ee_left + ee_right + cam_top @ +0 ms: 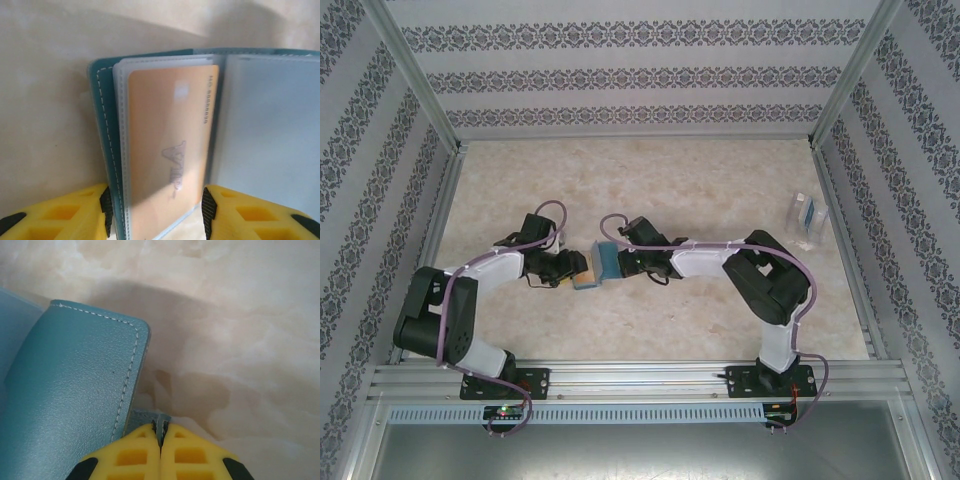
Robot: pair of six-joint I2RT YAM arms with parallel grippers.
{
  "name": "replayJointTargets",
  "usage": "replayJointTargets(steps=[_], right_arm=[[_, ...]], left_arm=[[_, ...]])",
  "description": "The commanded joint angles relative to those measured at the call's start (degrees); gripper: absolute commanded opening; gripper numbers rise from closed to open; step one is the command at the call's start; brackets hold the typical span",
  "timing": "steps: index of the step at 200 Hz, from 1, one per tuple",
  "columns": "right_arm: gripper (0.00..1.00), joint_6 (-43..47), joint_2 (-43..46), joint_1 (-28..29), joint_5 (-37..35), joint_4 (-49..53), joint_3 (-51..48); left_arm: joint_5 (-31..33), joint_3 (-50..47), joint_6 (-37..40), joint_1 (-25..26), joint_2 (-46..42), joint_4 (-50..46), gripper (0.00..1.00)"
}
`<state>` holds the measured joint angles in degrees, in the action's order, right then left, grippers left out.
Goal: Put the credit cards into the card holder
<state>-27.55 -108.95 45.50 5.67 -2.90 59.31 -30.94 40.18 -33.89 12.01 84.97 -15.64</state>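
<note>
The teal card holder [603,262] is propped open on the table between both arms. In the left wrist view a tan credit card [167,150] sits inside the clear sleeve of the card holder's [102,125] left half. My left gripper [156,210] straddles that half, one pad against the teal cover and the other against the sleeve's edge. From above, the left gripper [570,270] meets the tan card [582,270]. My right gripper [161,427] is shut on a thin teal edge of the card holder [75,390], and from above the right gripper [620,262] is on the holder's right side.
A clear plastic stand [805,220] with something blue in it stands at the right edge of the table. Patterned walls and metal posts enclose the marble-look table [650,190]. The arms' bases sit on the rail [640,378] at the near edge.
</note>
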Motion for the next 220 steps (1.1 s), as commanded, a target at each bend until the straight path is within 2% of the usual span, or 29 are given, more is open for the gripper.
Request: replayJointTargets(steps=[1,43,77,109,124,140,152,185,220], right_arm=[[0.03,-1.0,-1.9,2.5,3.6,-0.5,1.6],[0.02,-1.6,-3.5,3.6,4.5,-0.6,3.0],[0.03,-2.6,-4.2,4.2,4.5,-0.9,3.3],[0.07,-3.2,-2.2,3.7,3.0,-0.7,1.9],[0.13,-3.5,-1.3,3.6,3.8,-1.5,1.1],[0.31,-4.2,-0.7,3.6,4.2,-2.6,0.5],[0.36,-5.4,-0.5,3.3,5.0,-3.1,0.2],[0.35,-9.6,0.8,1.1,9.2,-7.6,-2.0],[0.32,-10.4,1.2,0.1,11.0,-7.9,-1.9]], left_arm=[[-4.2,0.4,-0.7,0.8,-4.7,5.1,0.51],[-4.0,1.9,0.0,0.8,-7.3,3.0,0.51],[-6.1,2.7,0.2,0.9,-5.3,3.3,0.52],[-4.8,3.7,1.7,0.9,-3.7,1.6,0.52],[-4.0,3.3,1.8,0.9,-3.0,1.9,0.52],[-4.8,3.1,1.5,0.8,-1.5,3.3,0.52],[-4.9,2.8,1.3,0.9,-0.3,3.8,0.51],[-4.9,2.9,0.9,0.9,3.5,5.1,0.5],[-4.7,2.6,0.7,0.8,3.7,5.7,0.5]])
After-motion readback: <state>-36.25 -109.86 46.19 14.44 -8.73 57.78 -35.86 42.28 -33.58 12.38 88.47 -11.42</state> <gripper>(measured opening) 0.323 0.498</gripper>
